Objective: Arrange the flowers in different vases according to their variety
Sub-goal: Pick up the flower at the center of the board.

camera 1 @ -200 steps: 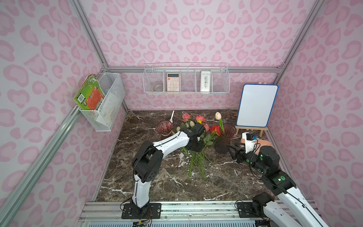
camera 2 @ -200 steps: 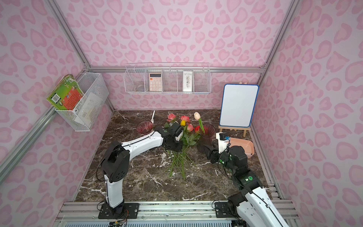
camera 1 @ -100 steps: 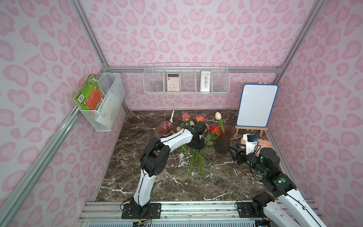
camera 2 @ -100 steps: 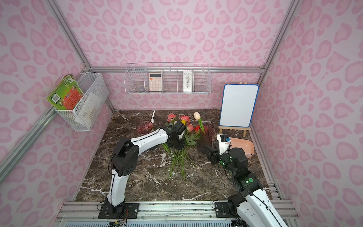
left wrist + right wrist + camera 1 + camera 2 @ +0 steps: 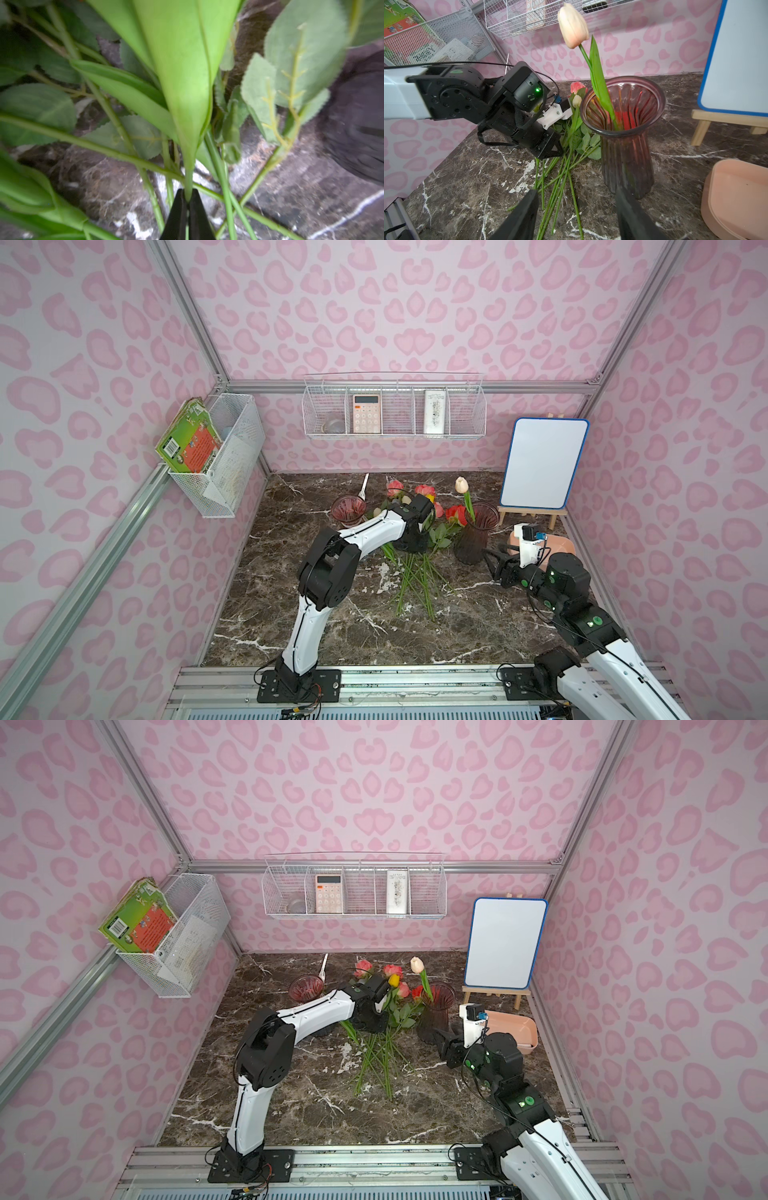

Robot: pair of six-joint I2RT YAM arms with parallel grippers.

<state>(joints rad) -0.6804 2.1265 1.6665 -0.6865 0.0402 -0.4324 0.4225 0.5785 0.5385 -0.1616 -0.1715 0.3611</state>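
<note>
Landmark: the tulip vase (image 5: pixel 473 539), dark ribbed glass, upright on the marble table (image 5: pixel 332 626). A cream tulip (image 5: pixel 572 25) stands in it. Its stem goes down through the flared mouth and the bloom leans out well above the rim.

My left gripper (image 5: pixel 188 200) is down in the loose flowers (image 5: pixel 415 576) lying just beside the tulip vase. Its jaws are pressed together, pinching one green stem (image 5: pixel 188 182) right below a broad smooth leaf. I can't tell which bloom that stem carries; the wrist view is too close to show it. Other stems cross under it on the marble.

The loose flowers are fanned out, cut ends pointing away from the tulip vase and heads bunched next to its neck. Among them are a pink rose (image 5: pixel 395 488), a red rose (image 5: pixel 456 514) right against the vase side, and the yellow tulip (image 5: pixel 393 979) by my left wrist.

My right gripper (image 5: pixel 576 191) is held well above the table beside the tulip vase, on the side away from the pile. Its jaws are spread wide with nothing between them, pointed at the vase.

The second vase (image 5: pixel 347 509) is upright across the pile from the tulip vase, well apart from it. The peach tray (image 5: pixel 511 1029) sits near the tulip vase, past my right gripper. The whiteboard (image 5: pixel 544 464) stands on its easel behind the tulip vase.
</note>
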